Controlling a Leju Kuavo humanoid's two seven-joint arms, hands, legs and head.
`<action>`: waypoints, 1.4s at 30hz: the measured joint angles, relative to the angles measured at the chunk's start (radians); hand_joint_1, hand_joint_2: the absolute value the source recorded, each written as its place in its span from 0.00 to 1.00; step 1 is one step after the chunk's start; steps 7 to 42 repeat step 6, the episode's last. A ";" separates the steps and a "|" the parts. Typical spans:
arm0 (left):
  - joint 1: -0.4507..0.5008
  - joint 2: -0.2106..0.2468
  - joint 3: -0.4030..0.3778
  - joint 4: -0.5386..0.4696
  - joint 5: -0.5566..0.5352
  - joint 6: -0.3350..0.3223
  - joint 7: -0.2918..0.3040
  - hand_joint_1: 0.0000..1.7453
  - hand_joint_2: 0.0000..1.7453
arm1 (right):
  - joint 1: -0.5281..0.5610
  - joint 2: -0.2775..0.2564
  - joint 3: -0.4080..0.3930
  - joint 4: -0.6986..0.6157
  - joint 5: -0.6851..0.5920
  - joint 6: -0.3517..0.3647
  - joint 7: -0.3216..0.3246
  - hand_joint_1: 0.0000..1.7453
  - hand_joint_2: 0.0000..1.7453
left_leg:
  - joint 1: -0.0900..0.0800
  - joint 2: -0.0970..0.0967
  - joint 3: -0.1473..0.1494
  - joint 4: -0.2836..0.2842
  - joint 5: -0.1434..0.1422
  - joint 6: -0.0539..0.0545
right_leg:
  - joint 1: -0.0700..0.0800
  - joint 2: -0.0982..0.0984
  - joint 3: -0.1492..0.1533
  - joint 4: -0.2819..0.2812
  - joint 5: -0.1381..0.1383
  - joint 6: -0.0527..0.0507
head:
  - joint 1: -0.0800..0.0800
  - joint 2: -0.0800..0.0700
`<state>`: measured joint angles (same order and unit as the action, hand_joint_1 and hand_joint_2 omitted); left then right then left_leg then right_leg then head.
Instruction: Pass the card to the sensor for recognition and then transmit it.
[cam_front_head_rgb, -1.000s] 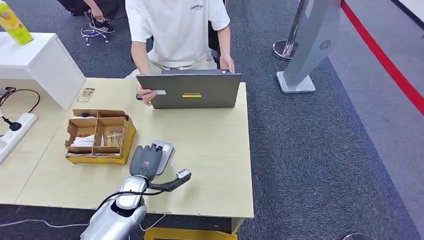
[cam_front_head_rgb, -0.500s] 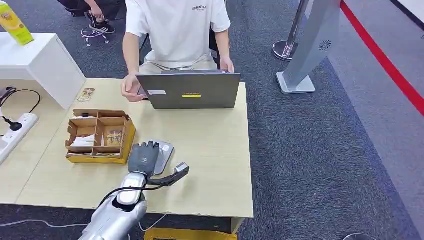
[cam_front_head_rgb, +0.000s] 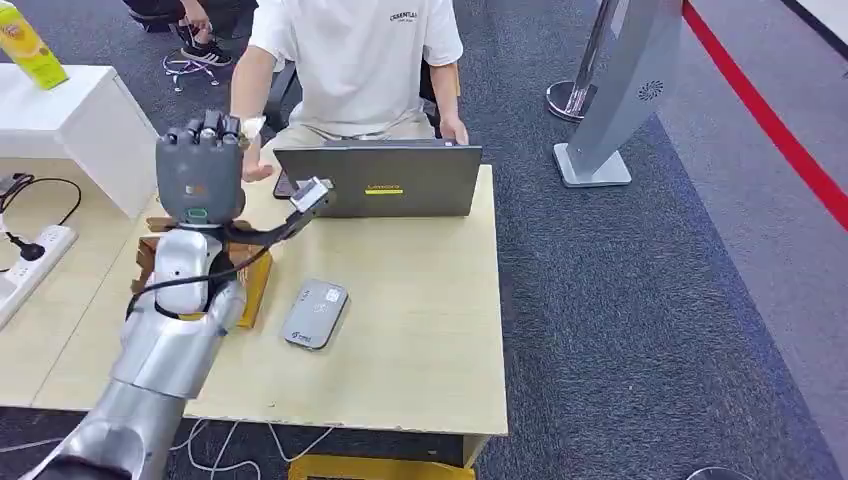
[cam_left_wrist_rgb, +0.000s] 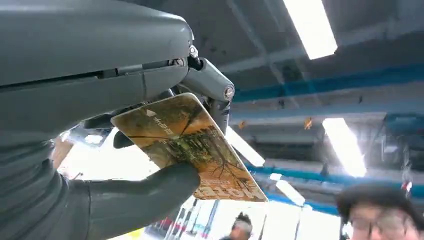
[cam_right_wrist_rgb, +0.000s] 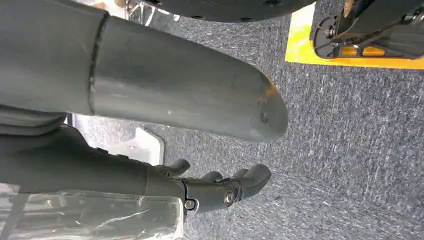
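Now, head view: left hand is hovering upper left of frame, w/ card reader lying mid-table. Left wrist view: thumb and fingers are pinching the card by one end; thin, stiff, prob. slick, so edge grip suits. Right wrist view: right hand is hanging, fingers loosely curled, holding nothing.

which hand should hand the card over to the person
Left. The left hand already pinches the card and is raised over the table toward the person's hand. The right hand hangs by the floor, holding nothing.
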<state>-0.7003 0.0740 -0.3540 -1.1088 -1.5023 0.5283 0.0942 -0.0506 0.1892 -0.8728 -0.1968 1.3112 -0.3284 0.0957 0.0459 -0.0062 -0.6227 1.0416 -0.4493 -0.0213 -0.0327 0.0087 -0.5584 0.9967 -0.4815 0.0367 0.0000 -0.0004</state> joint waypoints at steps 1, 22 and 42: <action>-0.051 0.003 0.003 0.034 -0.006 -0.009 0.007 1.00 1.00 | -0.001 -0.001 0.000 0.000 0.006 0.005 0.000 0.00 0.00 | 0.000 0.000 0.000 0.000 0.000 0.000 | 0.000 0.000 0.000 0.000 0.000 0.000 | 0.000 0.000; -0.242 -0.008 0.015 0.240 -0.037 -0.032 0.042 1.00 1.00 | -0.001 -0.002 0.002 0.000 0.014 0.015 0.027 0.00 0.00 | 0.000 0.000 0.000 0.000 0.000 0.000 | 0.000 0.001 -0.001 0.000 0.001 0.000 | -0.001 0.000; -0.242 -0.008 0.015 0.240 -0.037 -0.032 0.042 1.00 1.00 | -0.001 -0.002 0.002 0.000 0.014 0.015 0.027 0.00 0.00 | 0.000 0.000 0.000 0.000 0.000 0.000 | 0.000 0.001 -0.001 0.000 0.001 0.000 | -0.001 0.000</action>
